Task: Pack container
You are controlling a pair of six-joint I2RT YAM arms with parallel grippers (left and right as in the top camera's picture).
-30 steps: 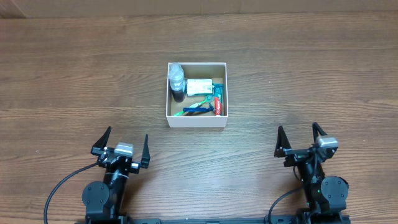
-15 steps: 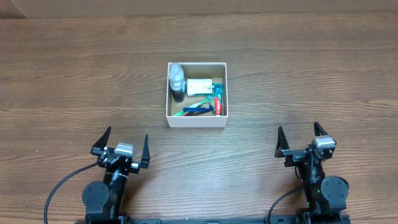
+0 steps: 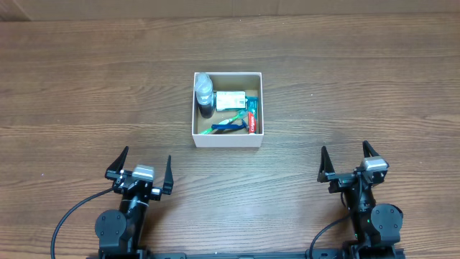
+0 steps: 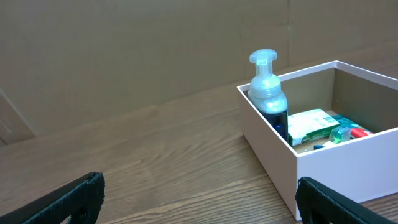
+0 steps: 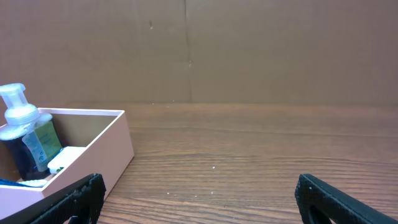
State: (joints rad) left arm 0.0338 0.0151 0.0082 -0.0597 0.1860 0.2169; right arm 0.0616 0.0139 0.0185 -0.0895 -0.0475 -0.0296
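Nothing on the table (image 3: 86, 86) has shifted since a second ago. The brown wooden table fills the overhead view.

At its centre sits the container (image 3: 227, 141), a square, shallow box with white walls. It is upright and open at the top.

Nearer the camera than the container, and well apart from it, the two arms are parked, one off each front corner. The left hand (image 3: 146, 155) has its fingers spread wide and grips nothing. The right hand (image 3: 344, 153) is the same, spread and empty. In each wrist view only the dark fingertips show, at the bottom corners.

Inside the container, a pump bottle (image 4: 268, 93) with a dark body stands in the far left corner, its head rising above the wall. Just beside it lies a small white-and-green packet (image 3: 230, 100). Along the near side lies a blue-and-green toothbrush (image 3: 228, 126), and by the right wall what may be a red tube (image 3: 252, 119); these overlap and are hard to separate.

No loose item shows outside the container, so the packing appears finished. The next move likely calls for nothing but staying clear.
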